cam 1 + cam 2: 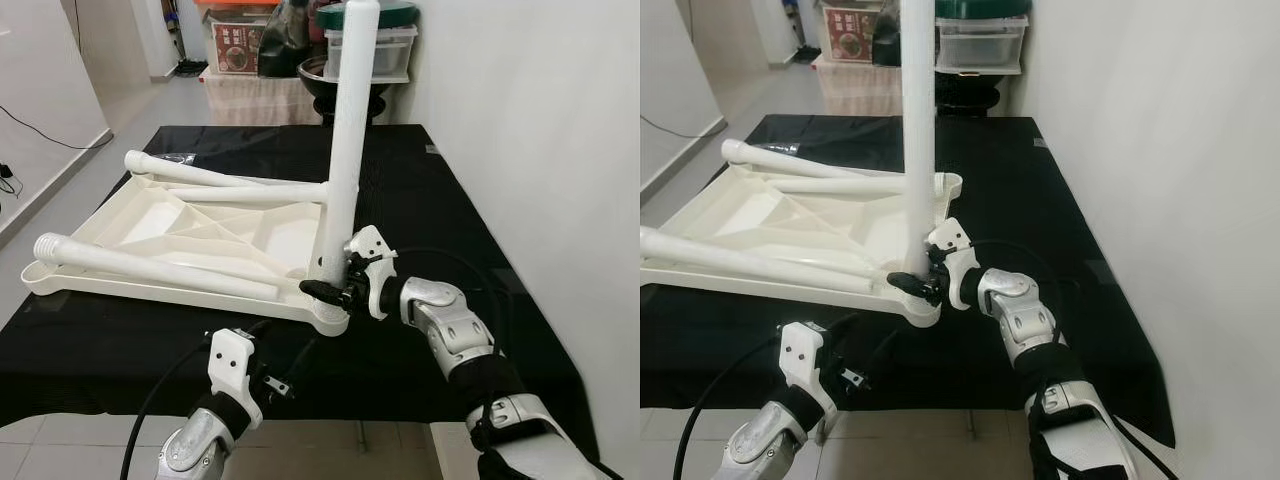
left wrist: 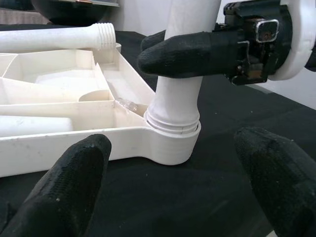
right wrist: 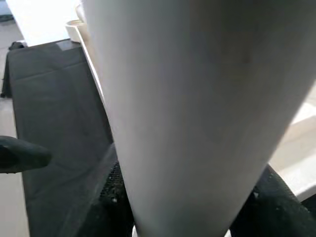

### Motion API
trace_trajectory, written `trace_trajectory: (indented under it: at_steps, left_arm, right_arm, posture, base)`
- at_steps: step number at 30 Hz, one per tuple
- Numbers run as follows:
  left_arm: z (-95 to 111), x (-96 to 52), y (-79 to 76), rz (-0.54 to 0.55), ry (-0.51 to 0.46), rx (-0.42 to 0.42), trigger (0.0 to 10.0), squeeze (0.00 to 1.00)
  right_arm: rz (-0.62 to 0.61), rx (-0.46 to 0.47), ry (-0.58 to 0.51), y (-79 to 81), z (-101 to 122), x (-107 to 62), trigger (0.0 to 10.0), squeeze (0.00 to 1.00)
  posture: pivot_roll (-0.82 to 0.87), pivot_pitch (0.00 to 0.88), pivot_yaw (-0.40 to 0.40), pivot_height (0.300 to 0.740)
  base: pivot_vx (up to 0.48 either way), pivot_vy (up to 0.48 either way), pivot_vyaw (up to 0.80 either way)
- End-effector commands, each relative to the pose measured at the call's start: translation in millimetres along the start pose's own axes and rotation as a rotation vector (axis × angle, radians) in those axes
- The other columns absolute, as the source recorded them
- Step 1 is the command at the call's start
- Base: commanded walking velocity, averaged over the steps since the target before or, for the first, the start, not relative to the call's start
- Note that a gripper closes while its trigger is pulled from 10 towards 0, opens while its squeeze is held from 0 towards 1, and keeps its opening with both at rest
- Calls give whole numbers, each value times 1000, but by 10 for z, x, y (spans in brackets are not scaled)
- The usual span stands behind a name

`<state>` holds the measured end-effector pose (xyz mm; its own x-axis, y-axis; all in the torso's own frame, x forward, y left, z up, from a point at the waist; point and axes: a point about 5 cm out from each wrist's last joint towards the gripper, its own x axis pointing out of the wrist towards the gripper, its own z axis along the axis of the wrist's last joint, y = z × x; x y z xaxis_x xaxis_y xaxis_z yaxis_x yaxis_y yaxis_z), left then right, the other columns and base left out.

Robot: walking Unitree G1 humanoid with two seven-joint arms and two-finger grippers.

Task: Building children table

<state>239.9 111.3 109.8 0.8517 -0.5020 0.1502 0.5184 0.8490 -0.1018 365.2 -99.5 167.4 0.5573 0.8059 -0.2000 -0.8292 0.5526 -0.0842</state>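
Observation:
A white plastic table top [image 1: 150, 288] lies upside down on the black-covered table [image 1: 420, 200]. One white leg [image 1: 345, 130] stands upright in the near right corner socket [image 2: 173, 143]. My right gripper [image 1: 335, 287] is shut on this leg just above the socket, and the leg [image 3: 197, 108] sits between its black fingers [image 2: 182, 54]. My left gripper [image 2: 177, 182] is open near the table's front edge. It points at the socket from a short way off and touches nothing. Other loose legs [image 1: 150, 265] [image 1: 230, 187] lie across the underside of the top.
A white wall [image 1: 540, 130] runs along the right side of the table. Storage boxes [image 1: 372, 45] and a dark bowl [image 1: 330, 95] stand beyond the far end. Grey floor [image 1: 60, 200] with a cable lies to the left.

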Motion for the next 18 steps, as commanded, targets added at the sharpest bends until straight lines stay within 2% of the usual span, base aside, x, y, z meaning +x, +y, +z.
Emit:
trace_trajectory:
  at_steps: [1, 7, 8, 10, 11, 12, 13, 14, 15, 16, 18]
  left_arm:
    - [-34, -13, 1, 2, 17, 7, 10000, 0]
    - [-31, -21, -3, 1, 17, 6, 10000, 0]
    - [-29, -25, -4, 2, 17, 6, 10000, 0]
    - [-24, -35, 0, 4, 16, 6, 10000, 0]
    - [-24, -35, 0, 4, 16, 6, 10000, 0]
    - [-22, -42, 4, 4, 16, 6, 10000, 0]
    - [-21, -47, 7, 5, 17, 5, 10000, 0]
    - [-21, -47, 7, 5, 17, 5, 10000, 0]
    - [-16, -47, 9, 2, 17, 4, 10000, 0]
    - [-17, -50, 17, 0, 20, 5, 10000, 0]
    - [-19, -41, 19, -1, 21, 5, 10000, 0]
  right_arm:
    - [45, -27, -10, 19, 55, 36, 0, 0]
    - [25, -21, -7, -29, 27, -7, 0, 0]
    - [-3, -9, -9, -38, -4, -30, 0, 0]
    - [-151, 59, -22, -49, -108, -65, 0, 0]
    - [-151, 59, -22, -49, -108, -65, 0, 0]
    - [-465, 126, -7, -64, -258, -122, 0, 0]
    - [-695, 171, 19, -69, -372, -205, 0, 0]
    - [-695, 171, 19, -69, -372, -205, 0, 0]
    - [-736, 207, 43, 125, -494, -197, 0, 0]
    - [-667, 224, 36, 403, -542, -91, 0, 0]
    - [-658, 218, 10, 419, -492, -45, 0, 0]
  posture:
    - [40, 50, -24, 740]
    - [39, 55, -24, 740]
    - [37, 58, -27, 740]
    - [30, 65, -27, 740]
    - [30, 65, -27, 740]
    - [25, 72, -32, 740]
    - [24, 73, -34, 740]
    - [24, 73, -34, 740]
    - [31, 79, -27, 740]
    - [20, 74, -15, 740]
    - [24, 69, -17, 740]
  base:
    - [0, 0, 0]
    - [0, 0, 0]
    - [0, 0, 0]
    - [0, 0, 0]
    - [0, 0, 0]
    - [0, 0, 0]
    - [0, 0, 0]
    - [0, 0, 0]
    - [0, 0, 0]
    - [0, 0, 0]
    - [0, 0, 0]
